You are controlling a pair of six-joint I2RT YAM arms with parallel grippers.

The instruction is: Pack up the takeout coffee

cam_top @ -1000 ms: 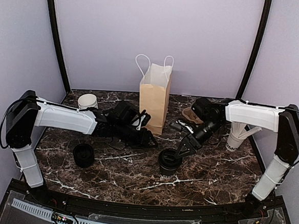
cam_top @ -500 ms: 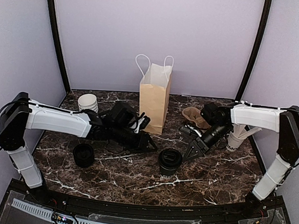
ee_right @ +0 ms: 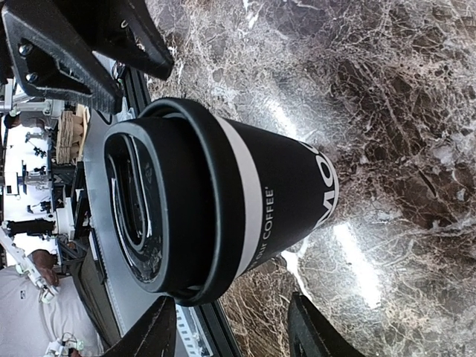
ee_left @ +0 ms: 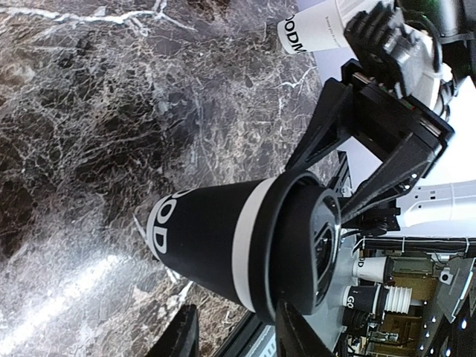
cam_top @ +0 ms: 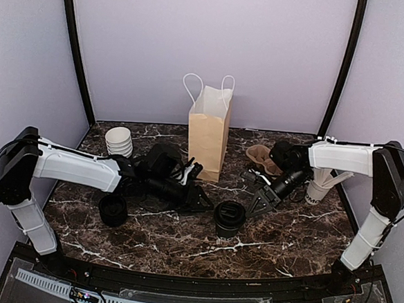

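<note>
The takeout coffee (cam_top: 229, 218), a small black cup with a white band and a black lid, stands upright on the marble table in front of the brown paper bag (cam_top: 209, 132). My left gripper (cam_top: 201, 199) is open just left of the cup, low over the table. In the left wrist view the cup (ee_left: 216, 242) fills the space ahead of the open left gripper (ee_left: 238, 331). My right gripper (cam_top: 256, 204) is open just right of the cup and apart from it. The right wrist view shows the cup (ee_right: 245, 201) ahead of the open right gripper (ee_right: 229, 316).
A stack of white cups (cam_top: 119, 141) stands back left. A low black round item (cam_top: 112, 210) sits front left. A brown cardboard carrier (cam_top: 259, 155) lies right of the bag. A white cup of stirrers (cam_top: 317, 188) stands far right.
My right gripper has drawn back from the coffee cup to the right. My left gripper has moved toward the front of the table, closer to the cup. The cup stays put.
</note>
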